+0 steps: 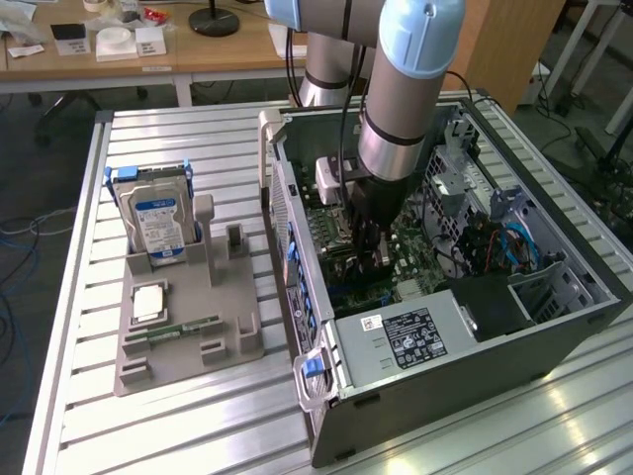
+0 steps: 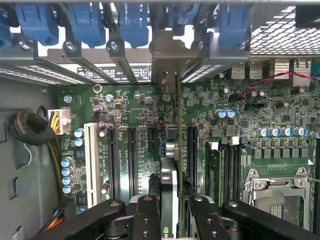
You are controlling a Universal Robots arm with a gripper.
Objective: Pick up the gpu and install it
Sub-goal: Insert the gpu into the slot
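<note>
My gripper (image 1: 372, 249) reaches down inside the open computer case (image 1: 465, 381), just above the motherboard (image 1: 420, 272). In the wrist view the gpu (image 2: 169, 175) shows edge-on as a thin upright card between the black fingers (image 2: 145, 217), and the gripper (image 2: 172, 220) is shut on it. The card's metal end bracket (image 2: 166, 60) stands against the rear slot openings of the case. The card runs along the motherboard (image 2: 135, 100) between the black expansion slots (image 2: 131, 155). Whether its lower edge sits in a slot is hidden by the card itself.
A grey parts holder (image 1: 223, 322) on the slatted table at the exterior view's left carries a silver hard drive (image 1: 158, 223), a CPU (image 1: 150, 300) and a RAM stick (image 1: 183, 329). Blue slot latches (image 2: 85, 22), a cable bundle (image 2: 30, 127) and the power supply (image 1: 410, 336) crowd the case.
</note>
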